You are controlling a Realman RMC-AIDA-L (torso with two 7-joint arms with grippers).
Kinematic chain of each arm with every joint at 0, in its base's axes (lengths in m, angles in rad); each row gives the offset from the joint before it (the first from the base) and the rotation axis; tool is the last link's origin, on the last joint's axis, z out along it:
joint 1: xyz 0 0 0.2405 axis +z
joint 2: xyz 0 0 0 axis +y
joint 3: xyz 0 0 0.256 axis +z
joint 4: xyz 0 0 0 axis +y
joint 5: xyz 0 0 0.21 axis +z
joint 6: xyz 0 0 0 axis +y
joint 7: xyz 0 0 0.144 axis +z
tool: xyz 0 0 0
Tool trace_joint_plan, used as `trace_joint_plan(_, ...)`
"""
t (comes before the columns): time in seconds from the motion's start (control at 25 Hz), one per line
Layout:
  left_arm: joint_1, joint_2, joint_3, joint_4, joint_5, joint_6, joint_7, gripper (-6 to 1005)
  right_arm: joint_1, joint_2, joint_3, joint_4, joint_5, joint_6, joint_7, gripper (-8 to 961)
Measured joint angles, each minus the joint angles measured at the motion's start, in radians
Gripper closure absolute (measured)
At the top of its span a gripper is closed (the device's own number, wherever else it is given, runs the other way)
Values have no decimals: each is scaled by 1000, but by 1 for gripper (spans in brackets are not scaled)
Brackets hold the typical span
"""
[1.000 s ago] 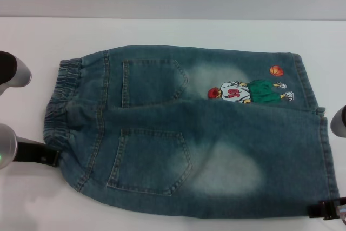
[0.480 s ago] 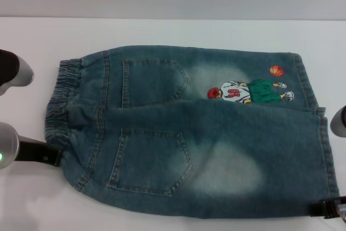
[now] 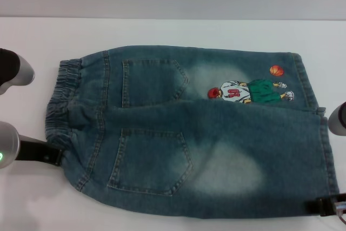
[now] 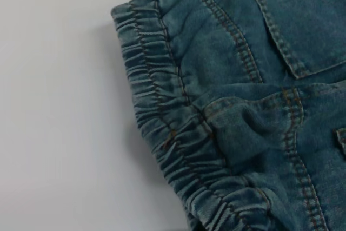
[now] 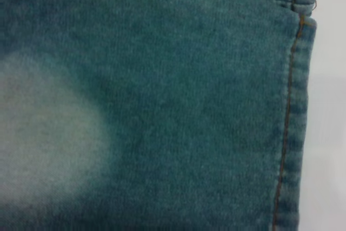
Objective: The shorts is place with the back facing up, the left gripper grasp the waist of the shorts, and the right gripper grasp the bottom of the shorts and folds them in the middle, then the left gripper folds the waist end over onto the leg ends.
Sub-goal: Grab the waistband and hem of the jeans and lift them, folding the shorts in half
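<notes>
The blue denim shorts (image 3: 205, 133) lie flat on the white table with both back pockets up. The ruffled waist (image 3: 62, 101) points left and the straight leg hems (image 3: 326, 155) point right. A cartoon player print (image 3: 248, 91) sits on the far leg. My left gripper (image 3: 53, 157) lies low at the waist's near corner, its black tip touching the denim. My right gripper (image 3: 320, 208) is at the near hem corner. The left wrist view shows the gathered waist (image 4: 162, 112), and the right wrist view shows the stitched hem (image 5: 294, 106).
Rounded silver arm parts show at the left edge (image 3: 13, 71) and the right edge (image 3: 338, 118). Bare white table (image 3: 173, 33) runs behind the shorts to a grey wall.
Both grippers have crept slightly inward against the shorts' near corners. The shorts have barely moved.
</notes>
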Motion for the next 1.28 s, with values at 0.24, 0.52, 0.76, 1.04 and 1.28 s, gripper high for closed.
trace_joint_plan(0.24, 0, 0, 0, 0, 0, -1, 0, 896, 1, 0, -2, -18, -7, -1, 9, 278)
trace_joint_plan(0.52, 0, 0, 1, 0, -2, -7, 9, 898, 6, 0, -9, -22, -33, -8, 25, 281)
trace_joint_plan(0.76, -1, 0, 4, 0, -2, -10, 10, 898, 12, 1, -24, -37, -30, 4, 35, 284)
trace_joint_plan(1.04, -3, 0, 9, 0, -1, -11, 11, 898, 19, 0, -39, -41, -28, 22, 43, 287)
trace_joint_plan(1.28, -3, 0, 11, -1, 0, -10, 11, 897, 22, 0, -37, -33, -28, 29, 43, 289)
